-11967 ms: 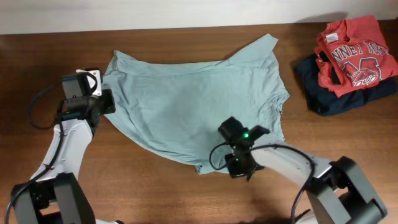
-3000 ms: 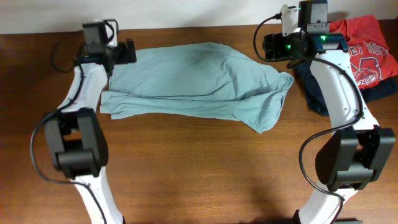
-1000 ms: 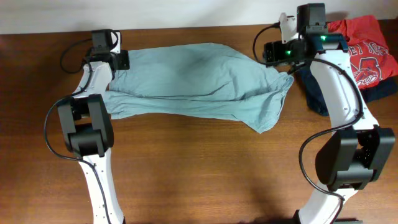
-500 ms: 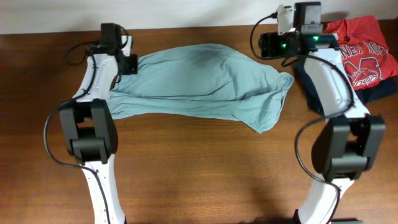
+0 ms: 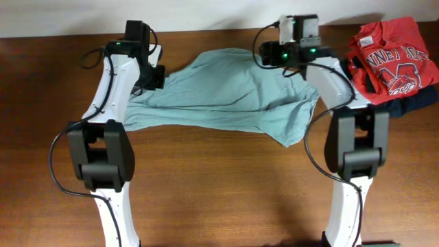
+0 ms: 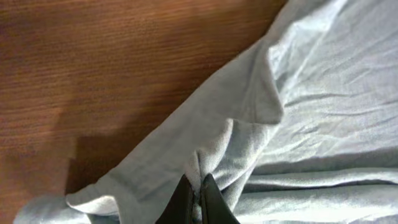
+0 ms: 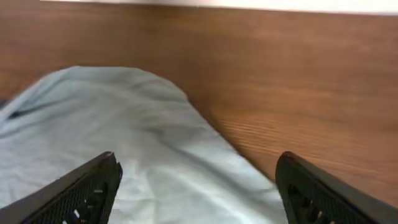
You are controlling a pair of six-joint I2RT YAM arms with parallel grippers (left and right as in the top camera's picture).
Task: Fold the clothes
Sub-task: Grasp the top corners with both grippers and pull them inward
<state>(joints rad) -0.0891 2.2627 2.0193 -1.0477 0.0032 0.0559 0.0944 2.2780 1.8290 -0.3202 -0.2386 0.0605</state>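
Robot lab test bench. Evidence: wooden table [image 5: 226, 199] against a plain pale wall [image 5: 206, 14] at the far edge, left arm [image 5: 113, 82] and right arm [image 5: 336, 79] with exposed cabling, laundry props: sage T-shirt [image 5: 233, 96] between them, red shirt [image 5: 391, 55] on navy garment [image 5: 411, 103] far right.

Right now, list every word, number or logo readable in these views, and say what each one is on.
"NNET J": white arched lettering on the red shirt, cut off at both ends by folds, so the reading is uncertain.
Large white block figure beneath that arc, perhaps "M": too crumpled to be sure.
On the sage T-shirt: no print.
On the dark navy garment: none visible.
Both wrist views: no text.
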